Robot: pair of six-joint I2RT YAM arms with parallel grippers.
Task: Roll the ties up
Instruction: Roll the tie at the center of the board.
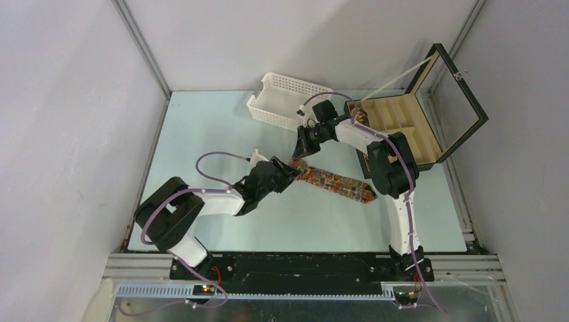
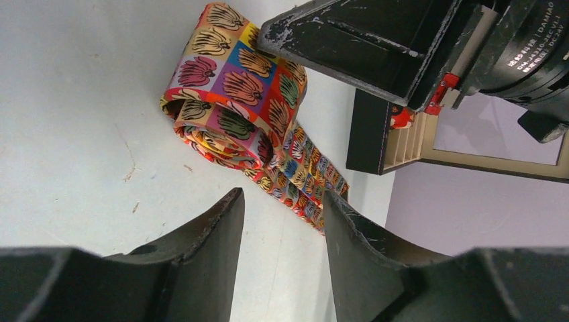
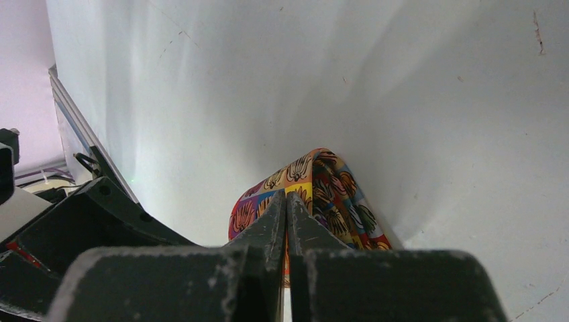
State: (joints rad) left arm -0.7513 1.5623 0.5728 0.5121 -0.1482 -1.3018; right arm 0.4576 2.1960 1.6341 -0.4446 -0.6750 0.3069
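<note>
Fabric tie point(image 2: 235, 114), coiled end well apart from table point(image 1: 215, 134) edges; left gripper point(image 2: 282, 198) parted.

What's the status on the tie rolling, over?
Left gripper jaws open, short of the tie. Right gripper jaws shut, tips at the rolled end. Tie part rolled, rest flat. Nothing in the way.

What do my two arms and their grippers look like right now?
The left arm and right arm have white links, black joint housings and looping lilac cables. The left gripper and right gripper have black wedge-shaped fingers with scuffed, greyed edges.
</note>
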